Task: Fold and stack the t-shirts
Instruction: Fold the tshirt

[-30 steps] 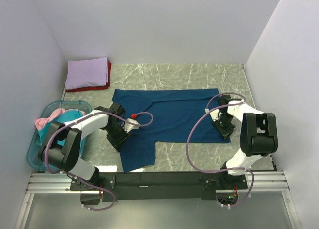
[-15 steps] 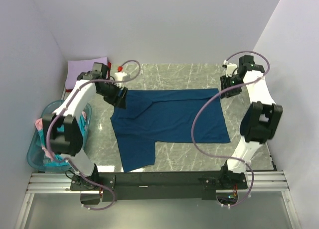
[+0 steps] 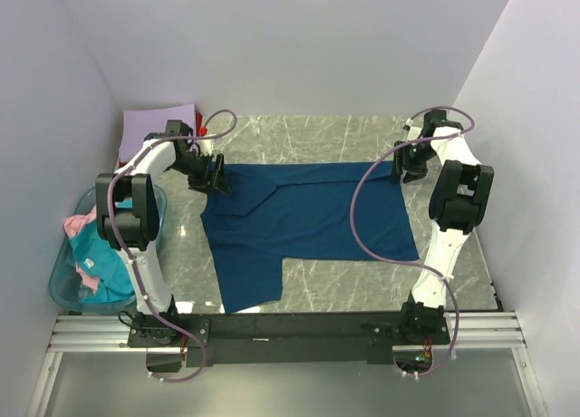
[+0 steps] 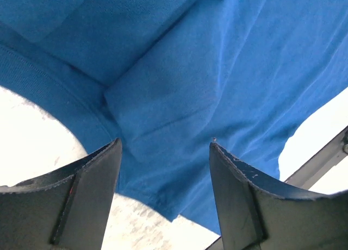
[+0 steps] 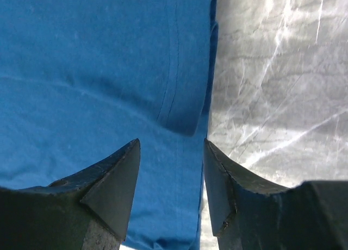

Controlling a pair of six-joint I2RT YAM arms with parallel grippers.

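From above and behind the arm bases, the overhead camera looks down on the whole grey marbled tabletop (image 3: 344, 136). Each wrist camera peers close past its own black fingers (image 4: 81, 195) at the spread dark blue cloth t-shirt (image 3: 308, 208), which all three views share.

I have the spread t-shirt (image 3: 308, 218) lying flat mid-table (image 3: 344, 136), my left gripper (image 3: 216, 176) over its far left corner and my right gripper (image 3: 409, 169) over its far right. Folded shirts (image 3: 147, 127) sit far left. The basket (image 3: 56, 283), near left, holds more shirts (image 3: 95, 254).

Bright even overhead light, faint shadows, white glare on table (image 4: 32, 147) beside dark blue t-shirt (image 4: 217, 70)
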